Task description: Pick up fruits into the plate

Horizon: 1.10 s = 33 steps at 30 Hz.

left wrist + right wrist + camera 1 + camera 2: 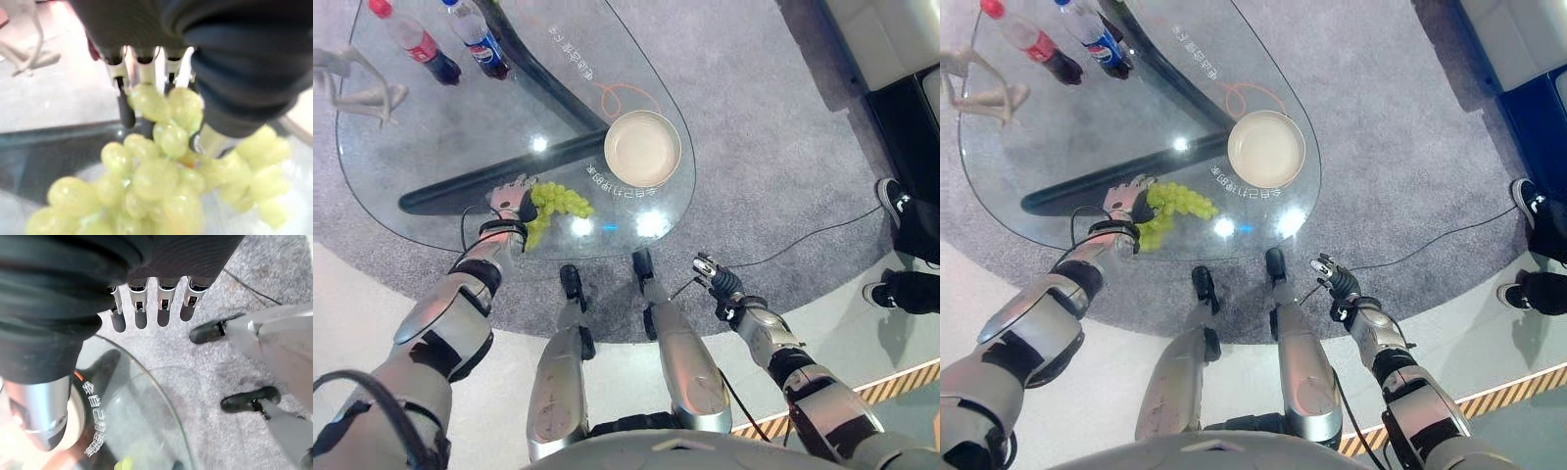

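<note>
Grapes (558, 204) on glass table (431, 147), left hand (512, 203) curled round the bunch; plate (642, 148) far right. Right hand (717, 279) relaxed, fingers spread, off the table's near right edge.

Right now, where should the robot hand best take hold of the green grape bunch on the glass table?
Probably the thick end of the green grape bunch, from the robot's left, where the left robot hand already curls round it; the tapering tail points toward the table's near edge.

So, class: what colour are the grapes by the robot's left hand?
Pale green grapes, clearest in the left wrist view, at the left hand.
</note>
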### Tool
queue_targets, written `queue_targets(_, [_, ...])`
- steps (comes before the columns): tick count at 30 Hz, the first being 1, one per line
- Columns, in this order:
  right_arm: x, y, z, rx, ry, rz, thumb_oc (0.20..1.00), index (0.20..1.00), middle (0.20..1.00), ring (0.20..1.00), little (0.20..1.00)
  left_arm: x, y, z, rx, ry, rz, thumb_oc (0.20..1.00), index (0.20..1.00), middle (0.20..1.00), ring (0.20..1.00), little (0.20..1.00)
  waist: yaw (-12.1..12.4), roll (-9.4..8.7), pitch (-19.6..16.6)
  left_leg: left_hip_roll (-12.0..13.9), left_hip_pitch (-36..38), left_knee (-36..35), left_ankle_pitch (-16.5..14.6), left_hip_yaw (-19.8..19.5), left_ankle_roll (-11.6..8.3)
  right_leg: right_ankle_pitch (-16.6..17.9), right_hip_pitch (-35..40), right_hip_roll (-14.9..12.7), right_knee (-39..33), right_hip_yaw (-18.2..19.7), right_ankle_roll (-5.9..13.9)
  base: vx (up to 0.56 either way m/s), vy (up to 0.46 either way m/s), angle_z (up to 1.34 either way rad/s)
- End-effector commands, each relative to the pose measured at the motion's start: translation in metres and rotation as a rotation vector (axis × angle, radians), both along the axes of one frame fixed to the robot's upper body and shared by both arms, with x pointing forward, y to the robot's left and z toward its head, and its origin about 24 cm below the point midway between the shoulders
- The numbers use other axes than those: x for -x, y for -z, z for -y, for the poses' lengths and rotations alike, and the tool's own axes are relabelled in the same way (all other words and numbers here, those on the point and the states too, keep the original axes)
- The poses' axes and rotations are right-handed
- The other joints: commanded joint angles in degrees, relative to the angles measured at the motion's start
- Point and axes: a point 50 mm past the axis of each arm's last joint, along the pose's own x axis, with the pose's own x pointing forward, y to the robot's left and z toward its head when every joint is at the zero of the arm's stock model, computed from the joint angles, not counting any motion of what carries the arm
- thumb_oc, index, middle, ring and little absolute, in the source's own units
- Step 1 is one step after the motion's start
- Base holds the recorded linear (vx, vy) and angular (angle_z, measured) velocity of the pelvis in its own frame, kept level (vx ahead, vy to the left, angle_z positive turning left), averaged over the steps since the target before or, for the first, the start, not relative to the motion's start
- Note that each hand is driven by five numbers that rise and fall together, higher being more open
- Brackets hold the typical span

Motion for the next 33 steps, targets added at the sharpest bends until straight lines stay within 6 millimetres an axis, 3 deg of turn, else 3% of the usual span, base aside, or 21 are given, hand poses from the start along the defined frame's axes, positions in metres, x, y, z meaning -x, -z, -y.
queue_targets(1, [0.014,-0.001,0.018,0.035,0.031,0.044,1.000,1.000,1.000,1.000,1.000,0.001,-0.015,-0.011,0.125,-0.023,0.075,0.200,0.200,0.200,0.200,0.200,0.39,3.20,-3.19,-1.48,0.86,4.83,-10.27,-6.00,0.06,-9.46,-0.42,0.56,7.65,-2.59,0.64,0.07,0.009,0.12])
queue_targets(9, [0.030,0.000,0.017,0.033,0.037,0.078,1.000,1.000,1.000,1.000,1.000,0.021,-0.014,-0.010,0.287,0.083,0.057,0.200,0.200,0.200,0.200,0.200,1.62,3.53,-8.28,-2.01,6.98,3.59,-11.61,-5.80,0.35,-9.50,7.70,-1.01,3.50,-3.46,1.37,0.09,-0.012,0.13])
queue_targets(14, [0.031,-0.015,0.010,0.021,0.001,0.171,1.000,1.000,1.000,1.000,1.000,0.035,-0.014,-0.006,0.345,0.159,0.025,0.200,0.200,0.200,0.200,0.200,2.02,3.30,-11.51,-2.15,10.58,2.57,-12.23,-5.80,0.52,-9.19,12.11,-1.72,1.08,-3.69,2.05,0.10,-0.024,0.04])
queue_targets(18, [0.035,-0.023,0.008,-0.008,0.008,0.219,1.000,1.000,1.000,1.000,1.000,0.048,-0.007,-0.006,0.352,0.192,-0.024,0.200,0.200,0.200,0.200,0.200,2.43,3.24,-14.77,-2.09,13.73,1.72,-12.82,-5.57,0.71,-9.05,15.67,-2.25,-0.57,-4.13,2.54,0.15,-0.023,0.05])
queue_targets(23, [0.045,-0.018,0.008,-0.012,0.016,0.185,1.000,1.000,1.000,1.000,1.000,0.063,0.011,-0.010,0.383,0.178,-0.099,0.200,0.200,0.200,0.200,0.200,2.81,3.65,-17.77,-2.13,17.51,1.02,-13.57,-5.13,1.02,-9.26,19.95,-2.61,-1.98,-4.70,2.84,0.19,0.002,0.03])
queue_targets(24, [0.048,-0.015,0.009,-0.008,0.013,0.170,1.000,1.000,1.000,1.000,1.000,0.066,0.016,-0.012,0.390,0.164,-0.118,0.454,0.454,0.454,0.454,0.454,2.82,3.70,-18.02,-2.12,18.15,0.97,-13.68,-4.98,1.05,-9.33,20.63,-2.70,-2.07,-4.84,2.89,0.12,0.004,0.00])
queue_targets(25, [0.049,-0.014,0.009,-0.008,0.012,0.163,1.000,1.000,1.000,1.000,1.000,0.067,0.017,-0.013,0.393,0.157,-0.125,0.887,0.887,0.887,0.887,0.887,2.82,3.73,-18.08,-2.11,18.38,0.95,-13.72,-4.93,1.07,-9.35,20.88,-2.72,-2.11,-4.88,2.90,0.11,0.003,0.01])
queue_targets(26, [0.051,-0.013,0.009,-0.007,0.010,0.156,1.000,1.000,1.000,1.000,1.000,0.068,0.020,-0.013,0.395,0.150,-0.133,1.000,1.000,1.000,1.000,1.000,2.82,3.76,-18.17,-2.09,18.62,0.93,-13.75,-4.89,1.08,-9.39,21.15,-2.72,-2.14,-4.91,2.90,0.08,0.002,0.01])
queue_targets(29, [0.061,-0.004,0.009,0.004,-0.002,0.088,1.000,1.000,1.000,1.000,1.000,0.078,0.039,-0.019,0.381,0.074,-0.196,1.000,1.000,1.000,1.000,1.000,2.50,3.95,-17.81,-1.99,19.60,1.31,-14.10,-4.51,1.34,-9.77,22.21,-2.58,-1.96,-4.73,2.77,0.15,0.006,0.01])
queue_targets(33, [0.059,-0.003,0.008,0.015,-0.017,0.069,1.000,1.000,1.000,1.000,1.000,0.074,0.041,-0.028,0.328,0.017,-0.189,1.000,1.000,1.000,1.000,1.000,2.04,3.89,-15.62,-1.78,17.81,2.36,-14.08,-3.84,1.52,-9.80,20.22,-2.27,-1.02,-3.90,2.42,-0.04,-0.005,-0.03])
